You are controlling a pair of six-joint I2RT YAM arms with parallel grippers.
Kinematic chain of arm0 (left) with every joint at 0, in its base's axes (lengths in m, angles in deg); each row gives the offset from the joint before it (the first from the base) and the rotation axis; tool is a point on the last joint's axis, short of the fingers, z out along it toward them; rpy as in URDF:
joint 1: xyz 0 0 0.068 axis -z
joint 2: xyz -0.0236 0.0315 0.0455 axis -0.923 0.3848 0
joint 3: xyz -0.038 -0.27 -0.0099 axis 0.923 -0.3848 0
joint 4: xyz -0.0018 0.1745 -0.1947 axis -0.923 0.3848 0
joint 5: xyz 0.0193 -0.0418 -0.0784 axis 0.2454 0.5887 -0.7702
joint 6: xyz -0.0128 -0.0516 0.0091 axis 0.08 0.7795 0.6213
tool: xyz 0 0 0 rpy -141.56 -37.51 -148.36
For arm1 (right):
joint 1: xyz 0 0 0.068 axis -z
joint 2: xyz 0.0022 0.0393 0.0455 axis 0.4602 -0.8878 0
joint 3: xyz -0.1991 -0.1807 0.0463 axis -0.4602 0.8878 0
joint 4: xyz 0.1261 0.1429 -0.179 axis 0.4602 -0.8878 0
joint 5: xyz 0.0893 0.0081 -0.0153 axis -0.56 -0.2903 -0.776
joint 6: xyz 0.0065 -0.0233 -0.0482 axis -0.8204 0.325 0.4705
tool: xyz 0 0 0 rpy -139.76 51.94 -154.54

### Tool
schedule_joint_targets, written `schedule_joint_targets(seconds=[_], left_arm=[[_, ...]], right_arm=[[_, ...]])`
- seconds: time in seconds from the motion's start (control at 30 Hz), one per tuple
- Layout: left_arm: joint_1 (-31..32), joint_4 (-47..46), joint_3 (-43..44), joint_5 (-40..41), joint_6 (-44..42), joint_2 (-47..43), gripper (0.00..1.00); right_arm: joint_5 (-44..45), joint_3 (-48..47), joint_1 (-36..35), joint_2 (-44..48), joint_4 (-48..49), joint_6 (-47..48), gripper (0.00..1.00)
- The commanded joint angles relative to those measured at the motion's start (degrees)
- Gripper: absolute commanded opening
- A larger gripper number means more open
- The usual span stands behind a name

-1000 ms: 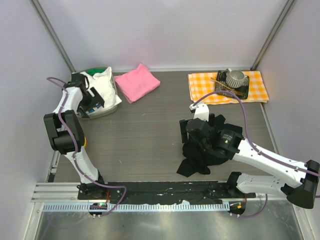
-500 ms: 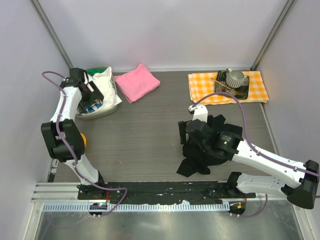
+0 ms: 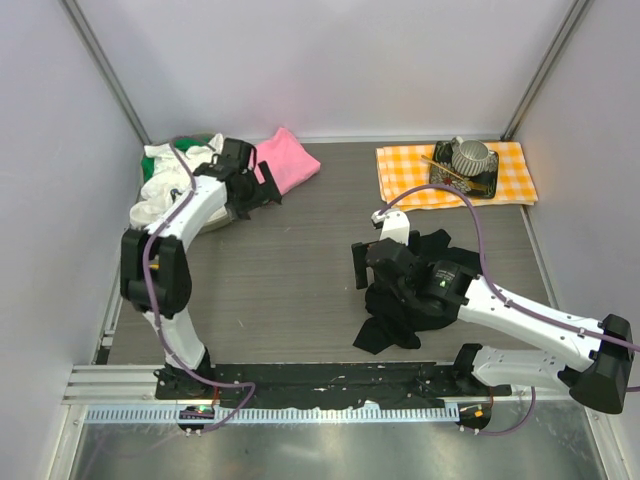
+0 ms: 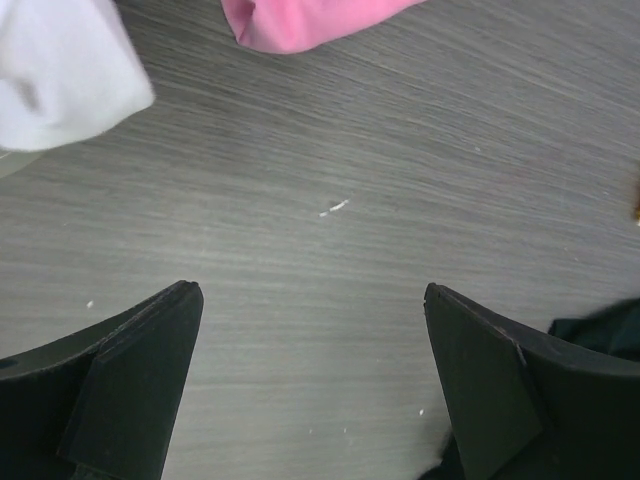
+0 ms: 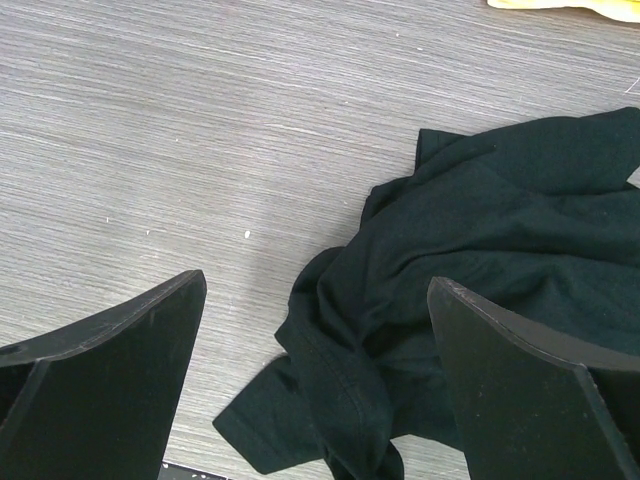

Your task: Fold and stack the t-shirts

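The black t-shirt (image 5: 480, 270) lies crumpled, unfolded, right of centre on the table (image 3: 300, 280); the pink t-shirt (image 3: 292, 160) looks folded at the back; the right gripper (image 5: 318, 340) hangs over the black heap, fingers apart; the left gripper (image 4: 310, 350), also spread and empty, is near the pink; flattening seems the step, so next pinch an edge.
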Motion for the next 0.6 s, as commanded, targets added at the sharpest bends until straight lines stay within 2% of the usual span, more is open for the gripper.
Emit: schedule_joint_targets(seconds=[0.0, 0.27, 0.33, 0.4, 0.57], left_arm=[[0.22, -4.30, 4.34, -1.49, 2.20, 7.16, 0.98], [-0.92, 2.02, 21.99, 0.35, -2.01, 21.75, 0.98], [-1.97, 3.78, 24.12, 0.36, -2.64, 23.25, 0.99], [-3.99, 4.31, 24.83, 0.36, -2.73, 24.40, 0.99], [-9.09, 3.26, 19.48, 0.36, -2.99, 23.44, 0.99]], right_arm=[[1.11, -0.23, -0.07, 0.91, 1.14, -1.22, 1.00], [1.55, -0.05, 0.01, 0.04, 1.58, -1.39, 1.00], [1.56, 0.13, -0.07, -0.66, 1.84, -1.39, 1.00], [1.38, 0.65, -0.07, -1.02, 2.11, -1.48, 1.00], [1.47, 0.83, -0.07, -2.25, 2.46, -1.13, 1.00]])
